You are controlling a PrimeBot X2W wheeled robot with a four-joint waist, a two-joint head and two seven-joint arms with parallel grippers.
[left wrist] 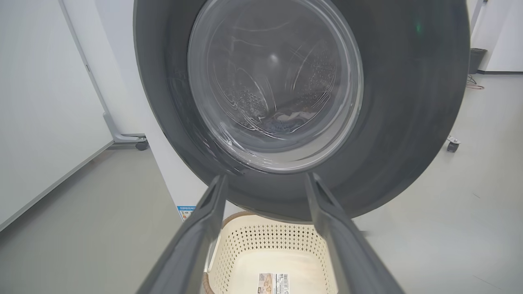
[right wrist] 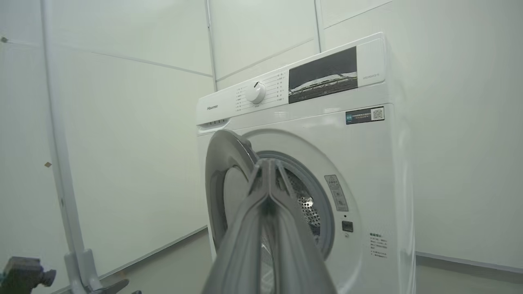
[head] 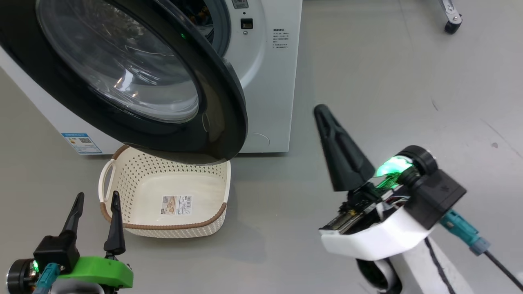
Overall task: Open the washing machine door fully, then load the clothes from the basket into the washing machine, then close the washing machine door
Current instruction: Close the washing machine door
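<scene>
Door: washing machine door (head: 222, 102) ajar, overhanging the empty basket (head: 179, 232).
Clothes (left wrist: 286, 120): apparently in the drum (left wrist: 245, 98) already.
Right tool (head: 321, 111): pressed together, empty, likely a blunt pusher for closing.
Left tool (head: 98, 196): spread, idle beside basket.

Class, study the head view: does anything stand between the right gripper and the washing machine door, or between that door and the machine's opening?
Nothing visible does. Bare floor separates the shut right gripper from the washing machine door. The basket sits on the floor beneath the door's lower edge, apparently below its swing.
</scene>
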